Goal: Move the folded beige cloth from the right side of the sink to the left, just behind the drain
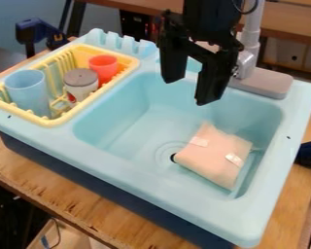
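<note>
Nearest the camera, a wooden tabletop (pixel 106 214) runs along the lower part of the view, carrying a light blue toy sink (pixel 132 170) with a dark blue base. The sink sits at a slant, one rounded corner pointing toward the bottom edge.

Over the back part of the basin hangs the black claw (pixel 188 91), pointing down. Its two fingers stand wide apart, with nothing held between them; pale blue sink shows through the gap. The tips are well apart from the cloth-like bundle below. The grey faucet (pixel 247 65) rises just beside the claw, toward the right of the view, from a flat grey-brown base (pixel 265 83) on the back rim.

The peach bundle (pixel 213 153) lies on the basin floor, toward the near right end. It looks soft and folded, with two small whitish strips on top, and one corner lies beside the dark opening of the round drain (pixel 164 150).

At the left end of the sink is a yellow rack (pixel 57 119). Inside it, a blue cup (pixel 29 92) stands on the left, a whitish container with a grey lid (pixel 81 80) in the middle, and a red cup (pixel 104 67) farther back on the right.
</note>
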### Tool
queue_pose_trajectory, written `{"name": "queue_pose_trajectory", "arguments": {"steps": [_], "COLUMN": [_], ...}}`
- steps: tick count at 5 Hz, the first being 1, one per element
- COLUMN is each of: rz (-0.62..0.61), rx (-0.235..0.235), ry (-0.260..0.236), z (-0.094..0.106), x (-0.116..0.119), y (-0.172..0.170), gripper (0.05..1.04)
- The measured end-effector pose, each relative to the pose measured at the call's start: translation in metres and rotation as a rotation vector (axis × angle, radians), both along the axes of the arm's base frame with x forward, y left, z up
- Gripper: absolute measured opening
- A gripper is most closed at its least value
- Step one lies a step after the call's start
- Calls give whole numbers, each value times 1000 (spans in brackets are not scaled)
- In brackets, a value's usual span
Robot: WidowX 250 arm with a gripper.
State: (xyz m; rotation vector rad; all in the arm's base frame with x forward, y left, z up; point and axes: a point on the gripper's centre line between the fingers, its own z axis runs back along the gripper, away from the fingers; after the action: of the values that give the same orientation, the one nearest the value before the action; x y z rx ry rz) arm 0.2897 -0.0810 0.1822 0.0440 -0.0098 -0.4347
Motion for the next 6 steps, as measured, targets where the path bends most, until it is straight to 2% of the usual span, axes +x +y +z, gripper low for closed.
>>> {"name": "queue_pose_trajectory", "arguments": {"steps": [1,2,3,4,5,6], "rz": [8,60,28,40,55,83], "rx": [9,3,4,-10,-10,1], "ry": [34,23,28,40,78,82], "z": [-10,-21,-35,-47,-64,-70], "x": [-1,-2,-6,-2,1,8], "y": [0,-5,-26,-31,-36,-39], "gripper": [1001,1001,1001,1001,1001,1001]}}
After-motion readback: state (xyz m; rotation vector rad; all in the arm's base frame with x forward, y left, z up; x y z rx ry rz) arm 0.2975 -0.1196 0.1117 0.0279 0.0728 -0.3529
